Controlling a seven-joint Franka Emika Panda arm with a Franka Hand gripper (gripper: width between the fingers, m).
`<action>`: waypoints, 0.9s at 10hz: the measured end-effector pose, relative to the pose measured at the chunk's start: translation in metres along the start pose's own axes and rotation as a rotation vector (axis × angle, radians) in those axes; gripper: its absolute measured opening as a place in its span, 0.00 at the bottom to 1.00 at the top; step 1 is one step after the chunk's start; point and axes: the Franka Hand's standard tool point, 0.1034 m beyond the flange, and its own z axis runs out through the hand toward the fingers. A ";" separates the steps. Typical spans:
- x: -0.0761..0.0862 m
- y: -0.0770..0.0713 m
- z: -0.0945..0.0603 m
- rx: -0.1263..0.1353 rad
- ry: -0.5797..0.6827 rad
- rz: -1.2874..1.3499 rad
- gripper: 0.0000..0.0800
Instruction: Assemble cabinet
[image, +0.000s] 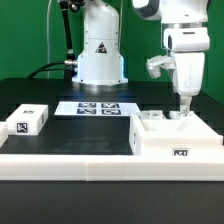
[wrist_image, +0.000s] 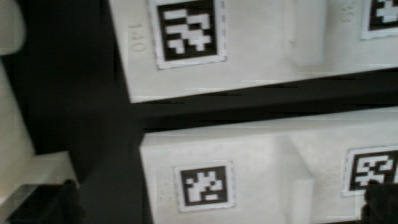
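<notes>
The cabinet (image: 176, 141), a large white box-shaped body with small tags, stands at the exterior view's right near the front. My gripper (image: 183, 110) hangs straight down by its back edge. In the wrist view my gripper (wrist_image: 222, 205) is open. Its dark fingertips (wrist_image: 57, 200) show far apart at the picture's edges, and the white tagged face of a separate piece lies between them. I cannot tell whether they touch it. A second white tagged face (wrist_image: 249, 50) lies beyond a black gap.
A small white tagged block (image: 28, 121) lies at the exterior view's left. The marker board (image: 97, 108) lies flat in the middle, before the arm's white base (image: 100, 55). A low white border (image: 70, 162) runs along the table's front.
</notes>
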 end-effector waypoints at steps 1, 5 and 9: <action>0.004 -0.007 0.004 0.006 0.004 -0.006 1.00; 0.009 -0.009 0.009 0.000 0.020 0.023 1.00; 0.014 -0.018 0.027 0.006 0.044 0.022 1.00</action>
